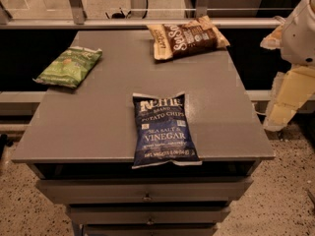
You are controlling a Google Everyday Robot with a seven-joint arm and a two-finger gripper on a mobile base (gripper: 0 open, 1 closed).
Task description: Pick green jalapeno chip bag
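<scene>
**Gripper off the right side, green bag at the far left edge**

The gripper [289,98] hangs beyond the right edge of the grey table [98,117], level with the middle of that edge and clear of the top. It touches nothing. It is spread wide open. Above it the white arm [301,33] enters from the upper right corner.

Nearest the gripper, the brown-and-cream chip bag [187,37] lies flat at the rear right. Its right end reaches the table's right edge, and its upper side lies along the rear edge. The dark blue bag [165,130] lies lengthwise at the front centre, with its bottom end hanging a little past the front edge, above the drawers [147,191].

The green jalapeno chip bag [69,66] is the farthest of the three from the gripper. It lies flat at the left rear of the top, well apart from both other bags. Its lower left corner sticks out over the left edge.

A broad bare strip of tabletop runs from the right edge across the middle to the green bag, between the brown bag behind and the blue bag in front. A pale rail [123,22] crosses just behind the table's rear edge. Speckled floor [290,200] shows on the right, below the gripper.
</scene>
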